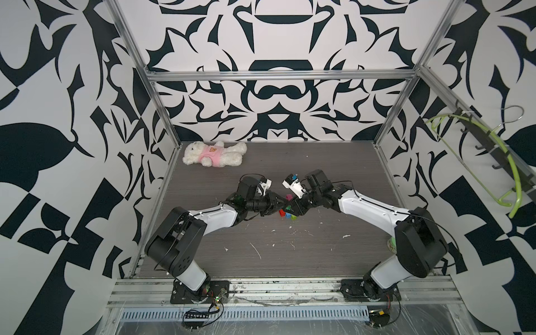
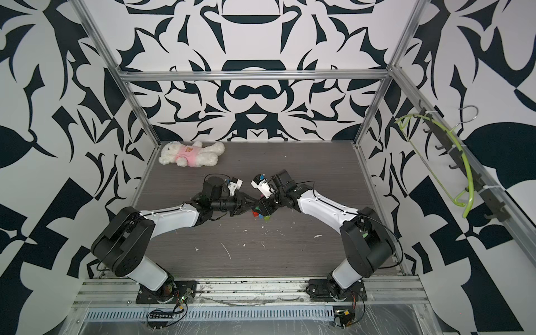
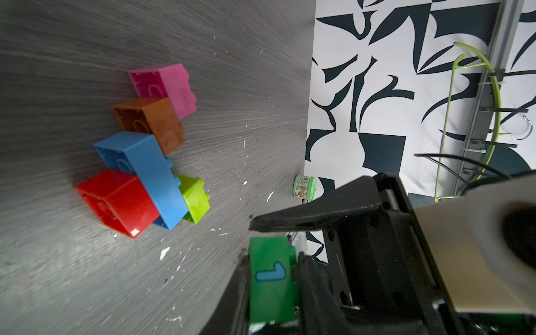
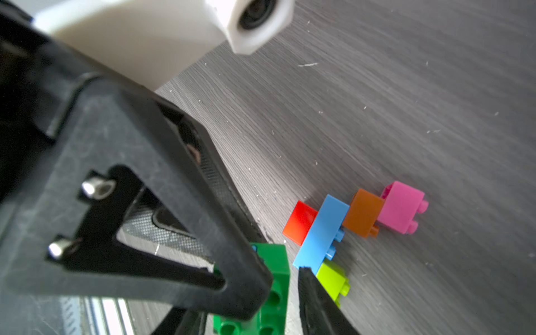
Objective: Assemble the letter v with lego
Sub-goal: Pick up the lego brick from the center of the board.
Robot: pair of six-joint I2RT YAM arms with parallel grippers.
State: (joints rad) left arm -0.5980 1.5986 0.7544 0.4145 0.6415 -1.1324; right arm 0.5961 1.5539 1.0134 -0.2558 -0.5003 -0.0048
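six lego bricks in all. five are joined as the letter v (image 3: 150, 174), lying studs sideways on the table (image 3: 232, 87): one pink (image 3: 174, 87), one orange (image 3: 159, 121), one long blue (image 3: 145, 162), one red (image 3: 116, 200), one lime (image 3: 195, 197). the sixth, a green brick (image 3: 271, 278) marked 1, is clamped in the left gripper (image 3: 272, 255) near the lime end. the right gripper (image 1: 291, 208) stands parted beside it, its visible finger (image 3: 304, 217) clear of the brick. one plush bear (image 1: 213, 155) lies at the table's far edge
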